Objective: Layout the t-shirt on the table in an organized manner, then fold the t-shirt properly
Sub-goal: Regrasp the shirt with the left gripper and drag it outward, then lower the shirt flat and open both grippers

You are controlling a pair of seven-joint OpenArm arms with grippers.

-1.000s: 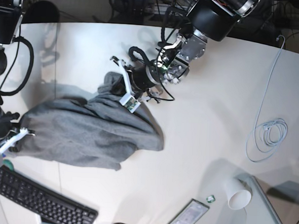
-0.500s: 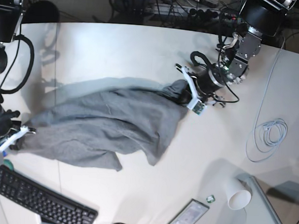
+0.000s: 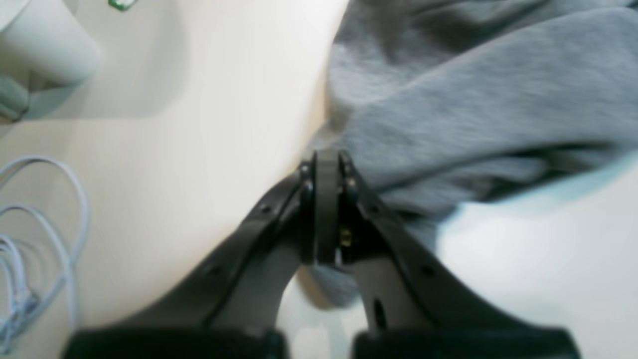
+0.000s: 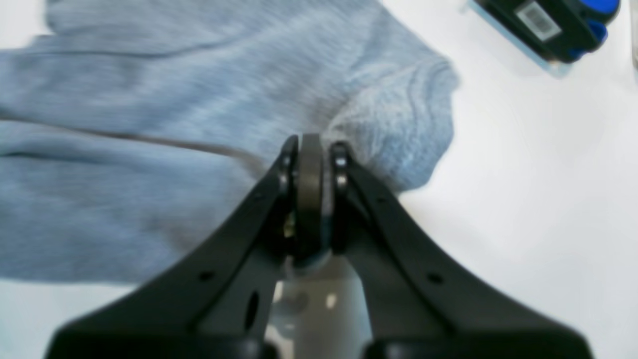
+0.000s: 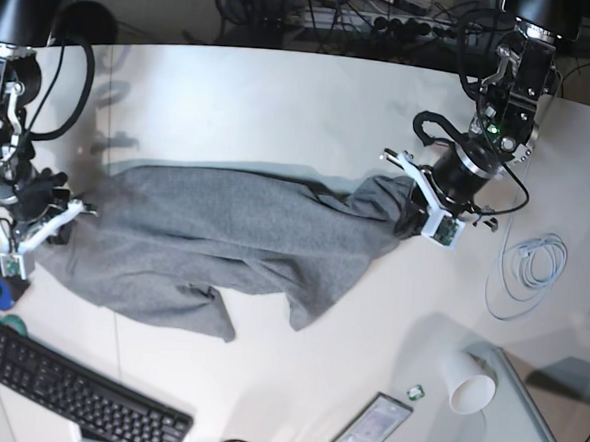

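The grey t-shirt lay stretched across the white surface between both arms. Left pincer pinched one end; right pincer pinched the opposite end, near a keyboard.

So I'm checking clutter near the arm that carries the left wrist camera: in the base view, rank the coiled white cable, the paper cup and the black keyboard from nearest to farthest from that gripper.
From the left gripper, shut on the t-shirt:
1. Coiled white cable, just beyond it toward the image's right edge.
2. Paper cup, lower right, lying by the grey corner panel.
3. Black keyboard, bottom-left corner, across the shirt.
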